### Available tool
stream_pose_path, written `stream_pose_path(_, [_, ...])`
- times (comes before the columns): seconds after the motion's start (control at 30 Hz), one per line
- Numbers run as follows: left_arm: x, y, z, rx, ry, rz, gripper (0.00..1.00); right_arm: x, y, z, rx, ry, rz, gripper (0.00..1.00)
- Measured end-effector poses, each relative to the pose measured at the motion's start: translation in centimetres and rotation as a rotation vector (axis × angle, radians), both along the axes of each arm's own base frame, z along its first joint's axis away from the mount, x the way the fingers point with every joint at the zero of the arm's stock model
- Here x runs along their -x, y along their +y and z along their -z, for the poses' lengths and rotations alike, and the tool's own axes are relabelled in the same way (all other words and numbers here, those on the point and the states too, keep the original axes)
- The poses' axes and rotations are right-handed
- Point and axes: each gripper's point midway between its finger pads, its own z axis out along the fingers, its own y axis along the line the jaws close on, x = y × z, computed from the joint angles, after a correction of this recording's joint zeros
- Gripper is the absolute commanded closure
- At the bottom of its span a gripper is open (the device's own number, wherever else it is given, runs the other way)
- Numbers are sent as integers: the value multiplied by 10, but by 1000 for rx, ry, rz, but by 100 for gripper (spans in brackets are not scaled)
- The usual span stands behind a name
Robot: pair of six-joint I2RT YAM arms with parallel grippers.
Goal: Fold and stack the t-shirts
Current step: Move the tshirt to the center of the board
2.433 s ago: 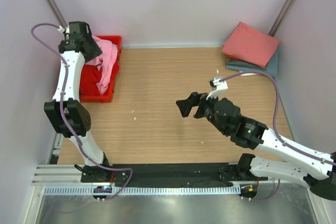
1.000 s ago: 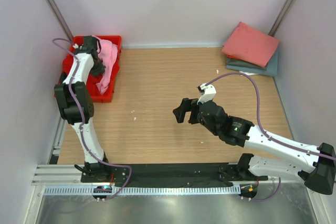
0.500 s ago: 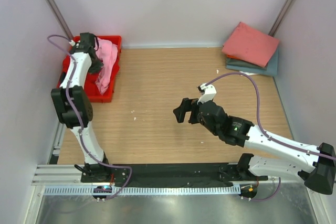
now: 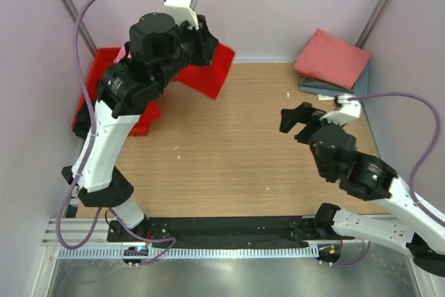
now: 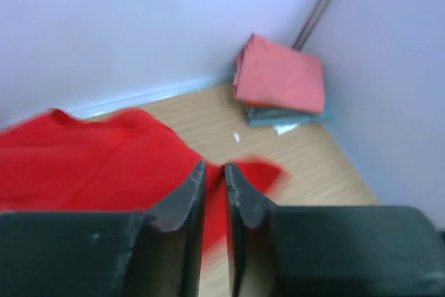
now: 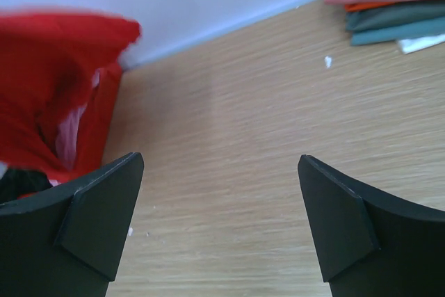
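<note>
L end effector (image 5: 214,168) pinches red t-shirt (image 5: 90,158) (wrist and top cams); R one (image 6: 221,165) wide, empty.

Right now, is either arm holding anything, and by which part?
Left gripper pinches the bright red t-shirt by a fold of cloth; which part is unclear. Right gripper holds nothing.

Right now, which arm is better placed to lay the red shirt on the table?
Left. The left gripper is shut on the red t-shirt above the table; the right gripper is open, empty, apart.
</note>
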Motion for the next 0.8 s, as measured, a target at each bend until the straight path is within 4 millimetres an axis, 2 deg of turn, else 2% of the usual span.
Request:
stream_pose_path(0.03, [4, -4, 8, -18, 15, 29, 46, 4, -12, -8, -13, -14, 31, 0])
stream_pose_path(0.07, [3, -7, 20, -41, 41, 45, 18, 8, -23, -12, -25, -25, 55, 0])
stream_pose_path(0.13, [-6, -17, 45, -77, 102, 60, 5, 16, -42, -16, -36, -34, 92, 0])
stream_pose_path(0.17, [-13, -25, 62, -99, 143, 62, 1, 19, -51, -16, -37, -34, 108, 0])
stream_pose_path(0.23, [-25, -43, 103, -154, 236, 79, 0, 24, -62, -14, -26, -23, 134, 0])
stream_pose_path(0.27, [-32, -55, 140, -208, 315, 89, 0, 26, -65, -12, -16, -15, 142, 0])
stream_pose_path(0.3, [-35, -62, 170, -253, 379, 95, 0, 27, -68, -9, -5, -7, 148, 0])
stream_pose_path(0.33, [-34, -65, 209, -312, 459, 95, 0, 28, -69, -6, 7, 1, 148, 0])
stream_pose_path(0.4, [-21, -59, 270, -425, 594, 93, 0, 28, -68, -1, 28, 20, 138, 0])
stream_pose_path(0.47, [-5, -43, 302, -498, 676, 75, 0, 27, -57, 8, 43, 46, 104, 0])
stream_pose_path(0.53, [7, -26, 303, -515, 684, 51, 0, 20, -34, 27, 70, 92, 52, 0])
stream_pose_path(0.57, [14, -15, 295, -508, 669, 38, 0, 15, -20, 42, 92, 125, 23, 0])
stream_pose_path(0.63, [32, 13, 265, -460, 608, 3, 0, 4, 7, 77, 167, 210, -18, 0])
stream_pose_path(0.67, [39, 25, 250, -427, 576, -19, 0, -5, 31, 106, 212, 284, -67, 0])
stream_pose_path(0.7, [47, 43, 229, -375, 524, -49, 0, -9, 35, 113, 219, 303, -68, 0])
stream_pose_path(0.73, [55, 58, 214, -329, 482, -81, 0, -15, 43, 132, 235, 358, -91, 0])
stream_pose_path(0.8, [70, 89, 201, -276, 433, -142, 0, -38, 49, 163, 216, 462, -108, 0])
